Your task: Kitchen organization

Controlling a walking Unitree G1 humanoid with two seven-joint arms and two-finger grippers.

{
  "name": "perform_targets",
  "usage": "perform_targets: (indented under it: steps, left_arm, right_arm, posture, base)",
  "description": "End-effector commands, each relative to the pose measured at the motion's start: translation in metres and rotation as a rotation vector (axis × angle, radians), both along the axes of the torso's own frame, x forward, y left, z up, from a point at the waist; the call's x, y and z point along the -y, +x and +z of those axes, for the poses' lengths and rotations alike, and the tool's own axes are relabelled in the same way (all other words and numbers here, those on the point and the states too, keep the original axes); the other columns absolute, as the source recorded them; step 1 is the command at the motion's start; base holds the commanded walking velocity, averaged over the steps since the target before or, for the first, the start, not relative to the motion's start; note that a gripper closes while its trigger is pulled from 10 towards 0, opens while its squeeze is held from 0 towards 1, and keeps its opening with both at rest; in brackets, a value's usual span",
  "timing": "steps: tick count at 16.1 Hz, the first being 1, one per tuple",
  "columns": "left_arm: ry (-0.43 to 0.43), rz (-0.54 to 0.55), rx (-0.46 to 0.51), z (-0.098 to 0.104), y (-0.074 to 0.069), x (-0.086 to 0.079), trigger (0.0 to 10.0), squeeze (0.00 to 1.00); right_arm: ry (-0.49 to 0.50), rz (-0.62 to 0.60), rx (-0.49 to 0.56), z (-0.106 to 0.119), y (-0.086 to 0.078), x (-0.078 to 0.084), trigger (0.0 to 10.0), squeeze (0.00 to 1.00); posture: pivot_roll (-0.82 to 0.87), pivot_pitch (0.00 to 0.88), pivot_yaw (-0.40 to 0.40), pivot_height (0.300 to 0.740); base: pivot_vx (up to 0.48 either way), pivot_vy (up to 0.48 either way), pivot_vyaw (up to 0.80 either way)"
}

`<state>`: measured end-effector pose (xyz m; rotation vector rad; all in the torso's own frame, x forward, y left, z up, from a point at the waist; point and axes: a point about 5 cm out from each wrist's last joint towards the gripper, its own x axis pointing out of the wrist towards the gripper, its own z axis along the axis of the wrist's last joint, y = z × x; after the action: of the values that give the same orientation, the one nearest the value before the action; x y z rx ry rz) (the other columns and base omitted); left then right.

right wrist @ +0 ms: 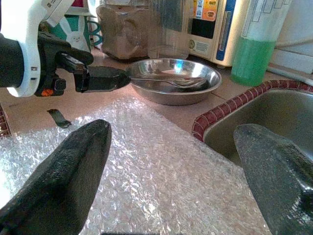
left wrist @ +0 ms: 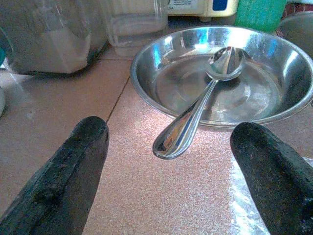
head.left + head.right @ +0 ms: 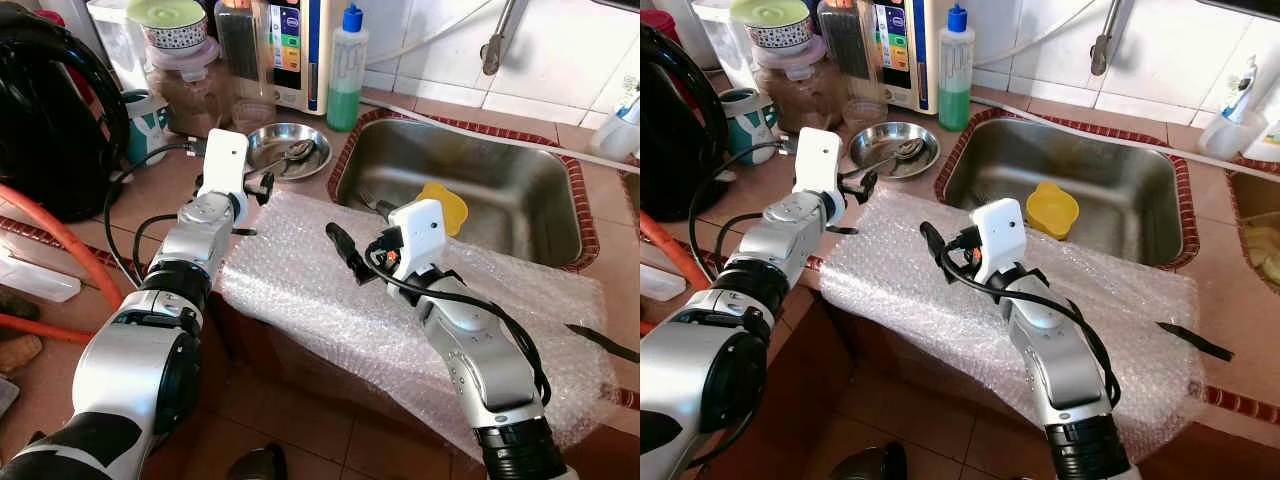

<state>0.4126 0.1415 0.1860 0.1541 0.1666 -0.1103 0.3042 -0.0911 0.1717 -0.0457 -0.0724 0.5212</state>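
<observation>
A shallow steel dish [image 3: 318, 150] stands on the tiled counter left of the sink, with a metal spoon [image 2: 195, 112] lying in it, its handle sticking out over the rim toward me. My left gripper [image 3: 262, 185] hovers just short of the dish, open, its two fingers on either side of the spoon handle's tip without touching it. My right gripper [image 3: 345, 252] is open and holds nothing, above a sheet of bubble wrap [image 3: 300, 285] spread over the counter edge. A yellow cup [image 3: 1052, 210] lies in the steel sink [image 3: 500, 185].
Behind the dish stand jars [image 3: 190, 90], a glass [image 2: 134, 22], a white appliance [image 3: 295, 50] and a green soap bottle [image 3: 346, 75]. A black kettle [image 3: 50, 120] and an orange hose [image 3: 70, 245] are at the left. A black strip [image 3: 1195, 340] lies on the wrap's right end.
</observation>
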Motion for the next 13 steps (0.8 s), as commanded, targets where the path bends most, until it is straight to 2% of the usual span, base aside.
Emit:
perform_targets:
  steps: [1, 2, 13]
  left_arm:
    - [0.006, -0.009, 0.007, 0.004, 0.002, -0.001, 4.7, 0.00]
    - [-0.004, -0.011, 0.000, 0.003, 0.002, -0.002, 0.2, 0.00]
    - [-0.024, -0.019, -0.029, -0.007, -0.001, -0.002, 0.0, 0.00]
  right_arm:
    - [0.000, 0.006, 0.007, 0.002, -0.002, 0.000, 10.0, 0.22]
    - [0.000, 0.005, 0.007, 0.002, -0.002, 0.000, 10.0, 0.21]
    - [-0.003, 0.003, 0.006, 0.003, -0.001, 0.001, 10.0, 0.21]
  posture:
    - [-0.01, 0.082, 0.031, 0.740]
    - [-0.01, 0.082, 0.030, 0.740]
    - [-0.02, 0.082, 0.028, 0.740]
  base:
    - [0.000, 0.000, 0.00]
    - [0.000, 0.000, 0.00]
    - [0.000, 0.000, 0.00]
